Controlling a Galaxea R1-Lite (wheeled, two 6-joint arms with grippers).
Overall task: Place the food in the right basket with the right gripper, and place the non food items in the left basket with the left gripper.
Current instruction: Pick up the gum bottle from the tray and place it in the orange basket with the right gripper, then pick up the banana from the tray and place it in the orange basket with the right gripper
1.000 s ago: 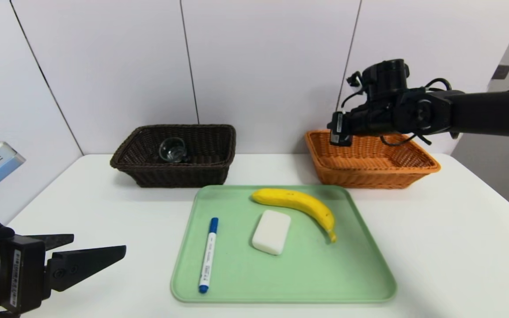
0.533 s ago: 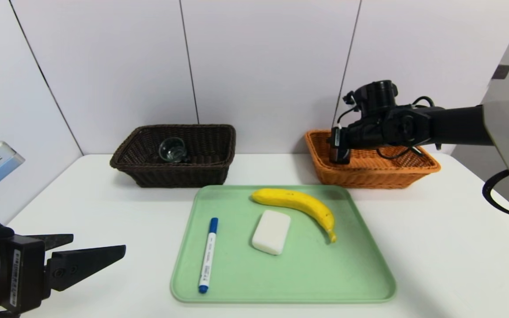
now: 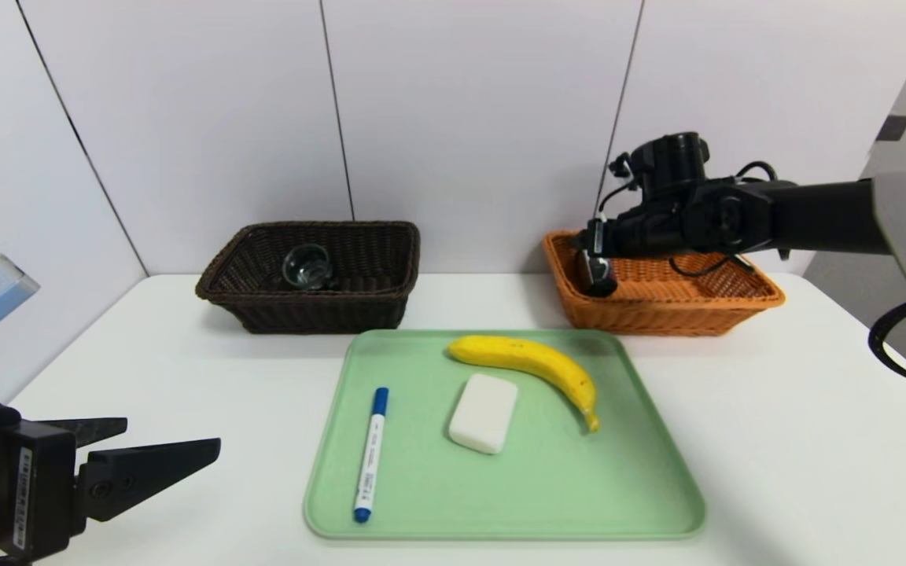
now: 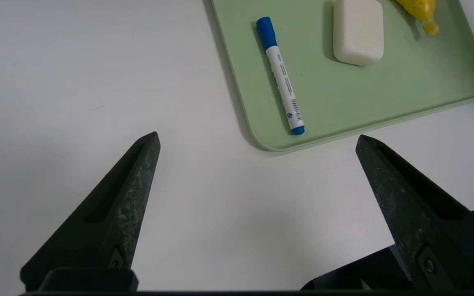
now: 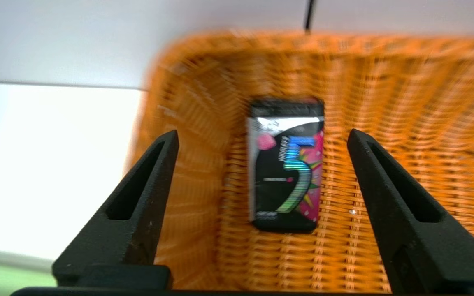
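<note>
The gum pack [image 5: 286, 164] lies on the woven floor of the orange basket [image 3: 736, 303], near its left wall, and nothing is touching it. I have the right end effector [image 5: 261, 137] hanging over that basket with its jaws spread wide, one finger on each side of the pack and clear of it (the wrist view is smeared, but the gap on both sides is plain). From the head camera I see the same pack as a dark shape [image 3: 596, 275] just below the end effector's tip.

On the counter [image 3: 775, 440] the green tray [image 3: 547, 495] carries the banana [image 3: 532, 363] along its far edge, the white bar of soap [image 3: 484, 413] just beside it, and the blue-capped marker [image 3: 370, 454] toward the left side, apart from the soap. The dark brown basket [image 3: 319, 310] at the left holds a clear glass cup [image 3: 307, 266] lying on its side.

My left end effector [image 4: 257, 139] is parked low at the counter's near left corner, jaws fully apart, holding nothing, well short of the tray.
</note>
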